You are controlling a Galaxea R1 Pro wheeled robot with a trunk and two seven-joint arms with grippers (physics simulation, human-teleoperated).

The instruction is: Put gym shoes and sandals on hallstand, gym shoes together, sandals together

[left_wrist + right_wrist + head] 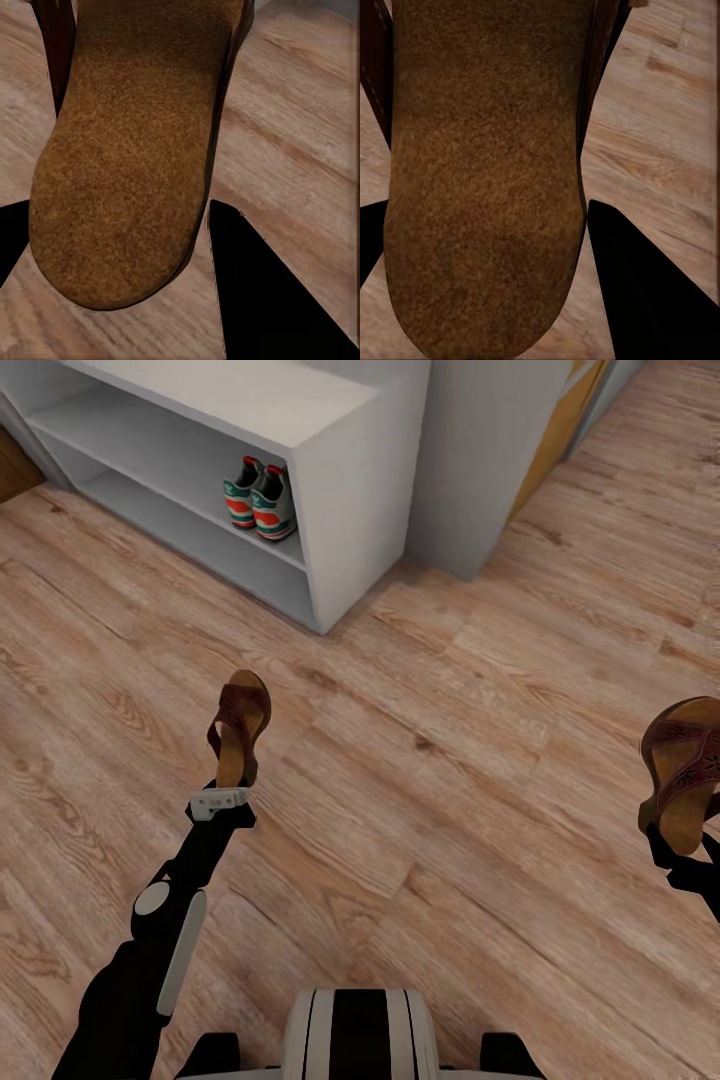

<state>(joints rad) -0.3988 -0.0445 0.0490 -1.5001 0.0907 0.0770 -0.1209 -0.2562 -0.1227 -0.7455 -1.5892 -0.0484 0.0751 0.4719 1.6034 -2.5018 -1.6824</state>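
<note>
Upper left of the head frame: hallstand (340, 470), grey-white, open shelves. The two gym shoes (260, 498) sit side by side on its middle shelf, heels outward, touching.

Left of centre, the left gripper (232, 790) holds one sandal (238, 728) by its heel end, toe pointing up the frame, clear of the corridor floor (450, 740). In the left wrist view the tan footbed (127, 157) lies between the dark fingers (262, 300), which are clamped on it.

Right edge, the right gripper (672, 850) carries the second sandal (688, 775) the same way; the right wrist view shows its footbed (484, 180) pinched between fingers (652, 292).

Handling, as a judgement: each sandal looks light with a stiff sole, its suede-like footbed giving good friction. The heel-end hold suits it; the wide strap is likely softer and would flex. Held far from the toe, it may pivot when set down.
</note>
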